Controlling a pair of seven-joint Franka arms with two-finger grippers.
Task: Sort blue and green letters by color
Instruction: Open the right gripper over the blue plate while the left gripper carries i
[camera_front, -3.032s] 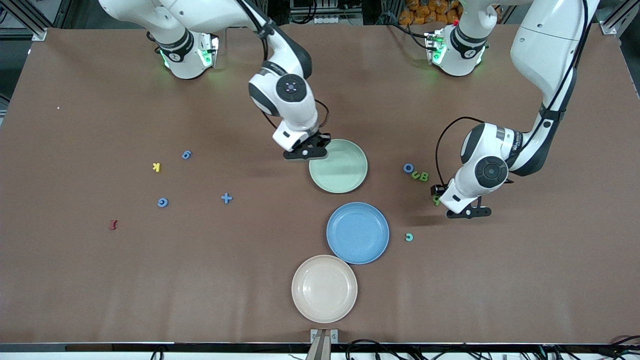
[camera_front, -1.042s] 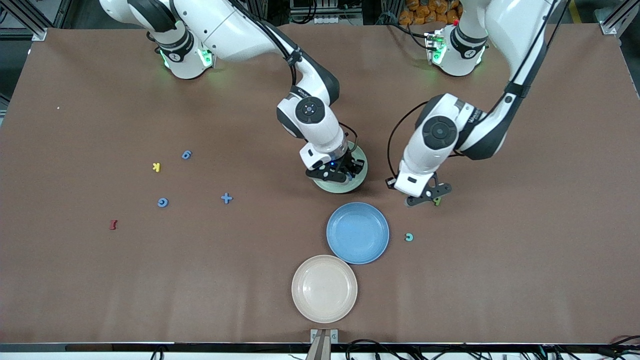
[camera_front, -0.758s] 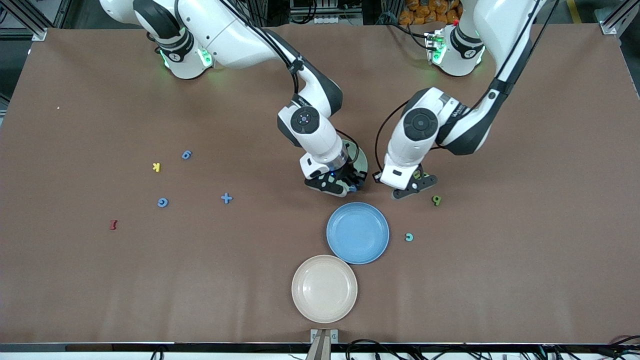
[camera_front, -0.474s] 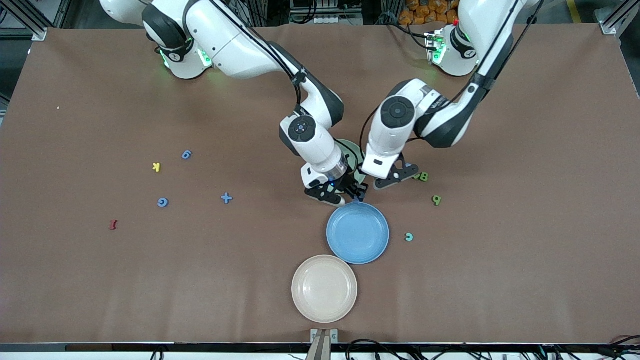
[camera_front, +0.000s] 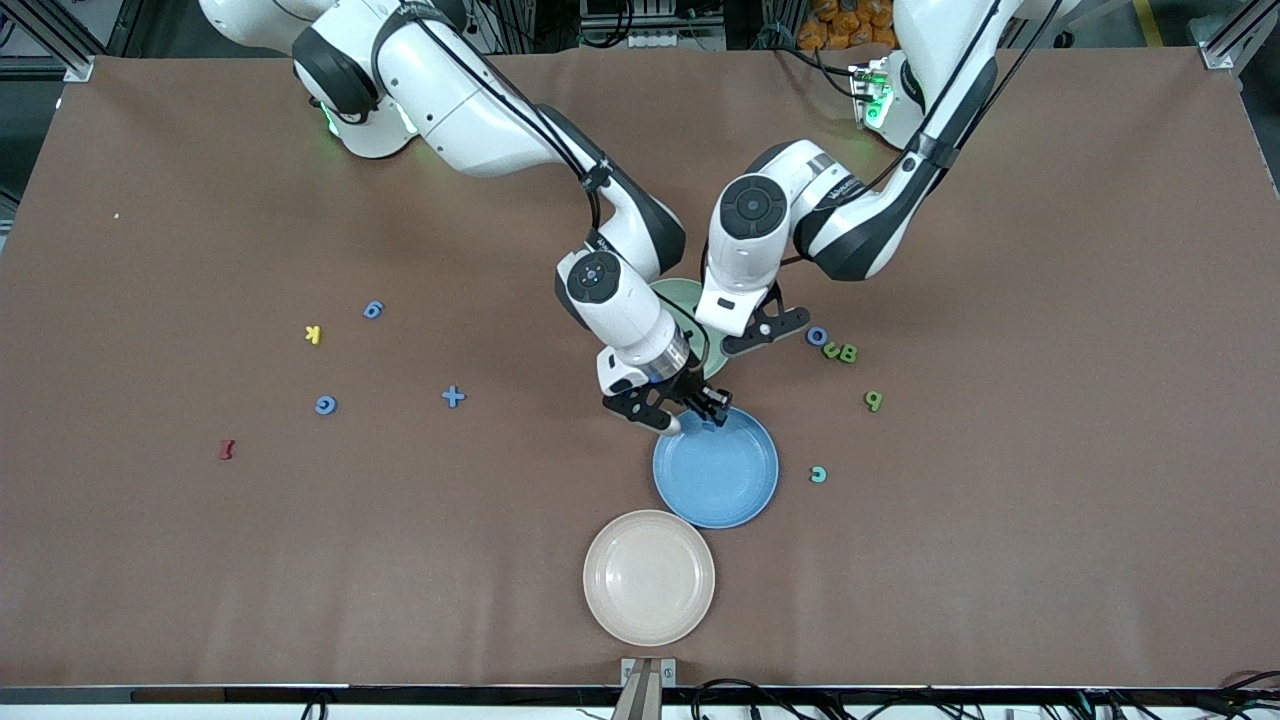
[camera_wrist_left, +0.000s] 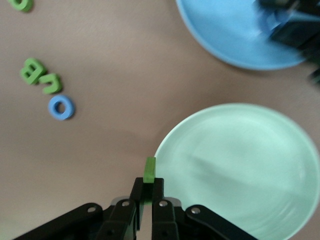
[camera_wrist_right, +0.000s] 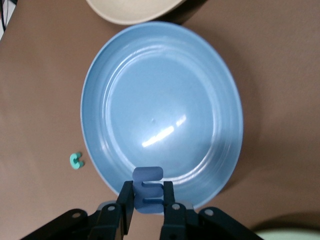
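Nearest, a beige plate (camera_front: 649, 577) sits bare. Next the blue plate (camera_front: 730, 480); over its rim hangs the right gripper (camera_wrist_right: 146, 202), jaws clamped on a blue letter (camera_wrist_right: 148, 189). Farther on, the left gripper (camera_wrist_left: 146, 199) hangs at the green plate's (camera_wrist_left: 240, 165) edge, jaws pinching a green piece (camera_wrist_left: 149, 170). Other letters lie loose toward both ends of the table (camera_front: 1000, 500).
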